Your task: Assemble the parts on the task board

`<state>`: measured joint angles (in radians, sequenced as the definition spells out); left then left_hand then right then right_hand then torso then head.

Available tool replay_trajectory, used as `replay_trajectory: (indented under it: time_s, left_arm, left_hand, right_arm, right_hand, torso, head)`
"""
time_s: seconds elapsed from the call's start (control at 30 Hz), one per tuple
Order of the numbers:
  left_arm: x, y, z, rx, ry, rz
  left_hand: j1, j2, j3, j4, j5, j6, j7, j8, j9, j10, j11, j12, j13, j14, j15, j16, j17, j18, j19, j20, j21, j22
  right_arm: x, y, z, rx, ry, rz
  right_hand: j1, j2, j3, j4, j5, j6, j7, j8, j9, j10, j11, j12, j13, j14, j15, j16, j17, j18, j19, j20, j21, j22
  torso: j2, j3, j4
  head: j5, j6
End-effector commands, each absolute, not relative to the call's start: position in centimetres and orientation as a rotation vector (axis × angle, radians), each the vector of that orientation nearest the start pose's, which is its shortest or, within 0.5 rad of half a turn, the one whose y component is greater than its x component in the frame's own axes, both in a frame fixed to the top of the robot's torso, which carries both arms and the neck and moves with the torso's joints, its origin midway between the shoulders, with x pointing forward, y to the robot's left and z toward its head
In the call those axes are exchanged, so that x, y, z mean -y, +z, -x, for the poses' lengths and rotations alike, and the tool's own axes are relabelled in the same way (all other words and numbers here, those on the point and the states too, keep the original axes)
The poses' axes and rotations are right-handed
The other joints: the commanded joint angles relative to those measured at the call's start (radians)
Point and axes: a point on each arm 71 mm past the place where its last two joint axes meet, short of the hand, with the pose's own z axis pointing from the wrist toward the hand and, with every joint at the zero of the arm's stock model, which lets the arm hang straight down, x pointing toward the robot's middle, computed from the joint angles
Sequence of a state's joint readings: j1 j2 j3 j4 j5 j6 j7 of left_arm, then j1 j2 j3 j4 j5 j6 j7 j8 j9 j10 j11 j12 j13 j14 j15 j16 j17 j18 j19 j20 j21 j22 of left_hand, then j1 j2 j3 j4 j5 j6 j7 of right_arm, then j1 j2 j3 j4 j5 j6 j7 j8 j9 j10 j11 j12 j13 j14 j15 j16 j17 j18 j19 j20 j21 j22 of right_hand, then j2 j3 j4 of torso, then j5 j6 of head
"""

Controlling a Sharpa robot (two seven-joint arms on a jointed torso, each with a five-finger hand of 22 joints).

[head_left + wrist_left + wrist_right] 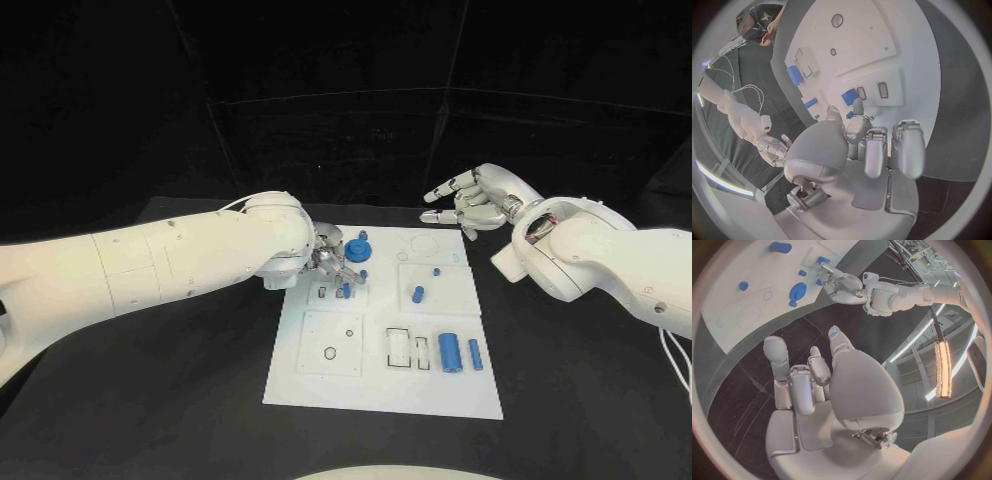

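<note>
The white task board lies mid-table. My left hand is low over its far left corner. In the left wrist view its thumb and one fingertip close on a small blue part beside two slots, while the other fingers curl. A round blue part stands just beyond that hand. Small blue pegs and two blue cylinders sit further right. My right hand hangs above the table past the board's far right corner, fingers apart and empty. The right wrist view shows the round blue part and my left hand.
Empty outlines and slots mark the near half of the board. Black table surrounds the board on all sides. My right forearm crosses the table to the right of the board.
</note>
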<state>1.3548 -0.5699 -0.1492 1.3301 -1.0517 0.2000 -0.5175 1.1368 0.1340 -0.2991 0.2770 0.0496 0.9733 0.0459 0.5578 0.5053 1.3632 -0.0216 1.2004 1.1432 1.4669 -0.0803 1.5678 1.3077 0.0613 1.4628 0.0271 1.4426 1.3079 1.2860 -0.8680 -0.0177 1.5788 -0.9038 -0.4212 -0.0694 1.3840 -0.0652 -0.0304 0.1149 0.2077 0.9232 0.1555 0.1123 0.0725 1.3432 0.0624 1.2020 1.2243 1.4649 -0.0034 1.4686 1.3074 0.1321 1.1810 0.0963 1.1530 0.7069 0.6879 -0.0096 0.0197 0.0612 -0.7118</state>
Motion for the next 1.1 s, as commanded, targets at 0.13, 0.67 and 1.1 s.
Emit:
replay_trajectory:
  time_s: [0.13, 0.67, 1.1]
  left_arm:
    - [-13.36, -19.98, -51.68, -2.367, -0.356, -0.055]
    - [-12.97, -20.11, -51.86, -2.386, -0.346, -0.073]
    - [-12.62, -20.14, -51.89, -2.391, -0.346, -0.084]
  left_hand:
    - [0.018, 0.001, 0.003, -0.009, -0.001, -0.01, 0.0, 0.008, 0.008, -0.001, -0.003, 0.007, 0.002, 0.104, -0.004, 0.003, 0.263, -0.015, 0.018, -0.002, 0.005, 0.028]
    - [0.036, 0.006, 0.009, -0.021, -0.001, -0.013, -0.001, 0.017, 0.022, 0.003, -0.004, 0.01, 0.006, 0.104, -0.005, 0.003, 0.263, -0.016, 0.019, -0.003, 0.008, 0.034]
    - [0.071, 0.018, 0.03, -0.048, -0.001, -0.022, -0.002, 0.026, 0.041, 0.003, -0.005, 0.009, 0.007, 0.104, -0.006, 0.003, 0.263, -0.016, 0.018, -0.003, 0.01, 0.038]
  right_arm:
    - [20.3, -13.16, -49.56, -1.627, 0.928, -0.356]
    - [19.98, -13.27, -49.63, -1.642, 0.922, -0.34]
    - [19.72, -13.38, -49.69, -1.654, 0.921, -0.339]
  right_hand:
    - [0.001, 0.004, -0.005, 0.0, 0.007, 0.007, -0.003, 0.007, 0.0, -0.008, 0.002, -0.007, -0.004, 0.054, -0.008, -0.007, 0.038, 0.021, -0.01, 0.0, -0.006, -0.006]
    - [0.001, 0.004, -0.006, 0.0, 0.008, 0.006, -0.003, 0.007, 0.0, -0.01, 0.002, -0.011, -0.008, 0.052, -0.008, -0.011, 0.031, 0.022, -0.013, -0.001, -0.01, -0.012]
    - [0.0, 0.005, -0.007, 0.0, 0.008, 0.006, -0.003, 0.007, 0.0, -0.01, 0.002, -0.011, -0.008, 0.052, -0.008, -0.011, 0.031, 0.022, -0.013, -0.001, -0.011, -0.013]
  torso:
    - [-0.001, 0.0007, 0.0009]
    - [-0.001, 0.0003, 0.0007]
    - [-0.001, -0.0007, 0.0002]
  head:
    - [-0.002, -0.007]
    - [0.0, -0.008]
    - [-0.009, -0.006]
